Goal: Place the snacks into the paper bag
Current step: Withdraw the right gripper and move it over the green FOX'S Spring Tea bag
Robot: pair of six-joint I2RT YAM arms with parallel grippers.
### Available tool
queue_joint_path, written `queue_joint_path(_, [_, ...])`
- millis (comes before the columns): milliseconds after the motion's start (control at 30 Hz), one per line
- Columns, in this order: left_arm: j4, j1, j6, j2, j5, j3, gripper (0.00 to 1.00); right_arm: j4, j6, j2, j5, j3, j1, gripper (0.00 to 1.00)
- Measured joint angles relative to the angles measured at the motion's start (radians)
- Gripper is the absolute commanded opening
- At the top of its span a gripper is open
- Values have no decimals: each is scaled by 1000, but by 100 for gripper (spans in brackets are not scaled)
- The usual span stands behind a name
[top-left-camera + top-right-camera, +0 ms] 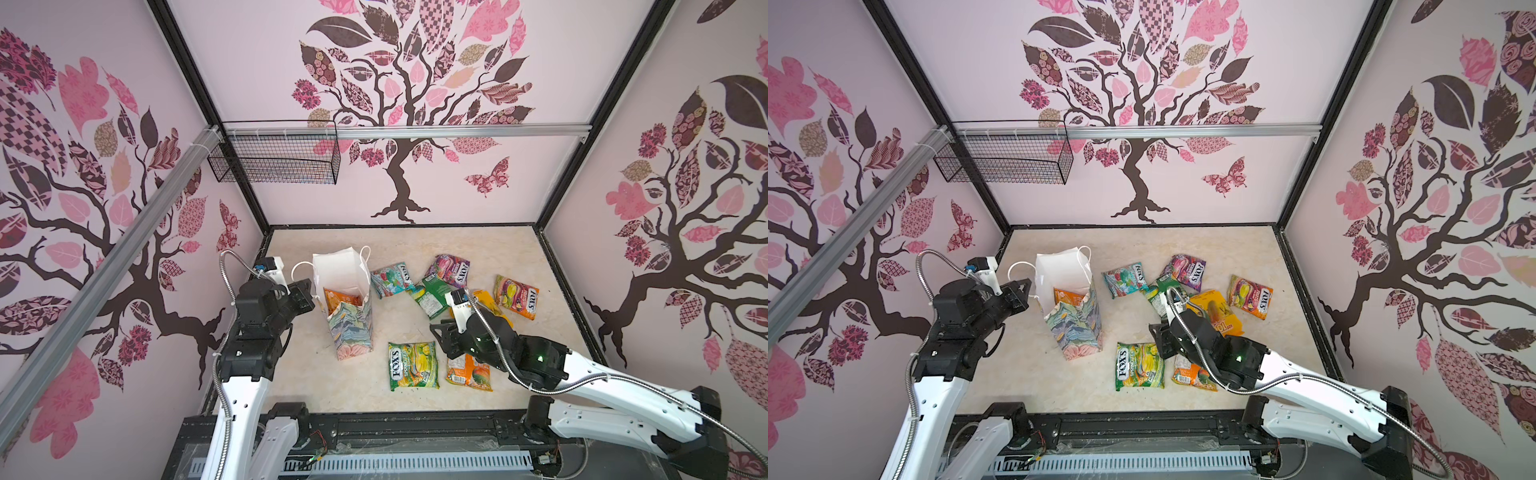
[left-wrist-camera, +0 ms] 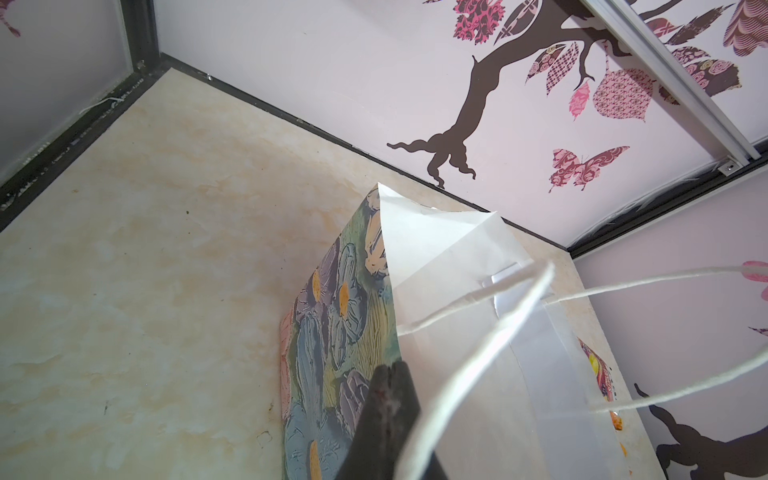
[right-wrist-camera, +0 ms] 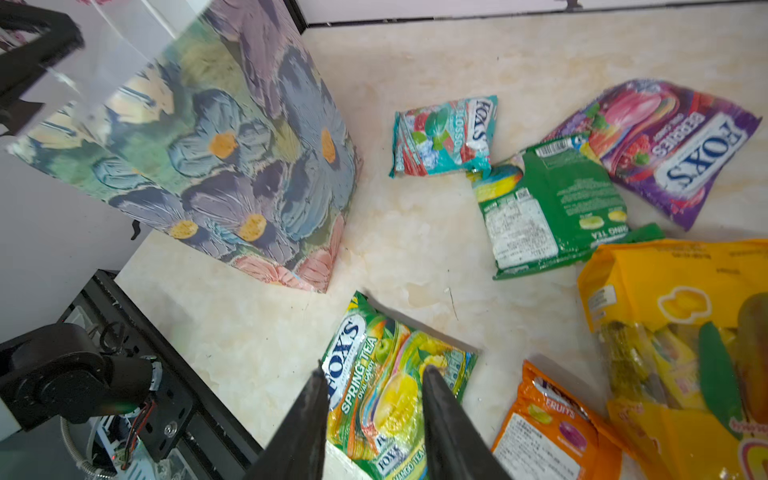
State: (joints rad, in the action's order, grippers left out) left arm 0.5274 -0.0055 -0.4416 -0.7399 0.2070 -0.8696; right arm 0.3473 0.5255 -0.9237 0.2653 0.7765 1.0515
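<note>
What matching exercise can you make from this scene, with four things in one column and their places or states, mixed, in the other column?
Things:
1. left gripper
2. right gripper
3. paper bag
4. purple pouch

Places or states:
A. lies on the table, touching a green pouch
B. shut on the paper bag's rim
C. open, over the Spring Tea pouch
D. stands, with an orange pouch inside

Pairs: 1-B, 2-C, 3-D, 4-A
</note>
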Motion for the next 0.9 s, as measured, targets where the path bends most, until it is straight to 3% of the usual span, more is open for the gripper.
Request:
queue_joint_path(333, [13, 0, 16, 2, -6, -2, 2, 82, 107, 20, -38, -135, 0, 36])
queue_joint_path(900, [31, 0, 19, 17, -7, -2, 2, -25, 175, -30, -115, -257, 0, 36])
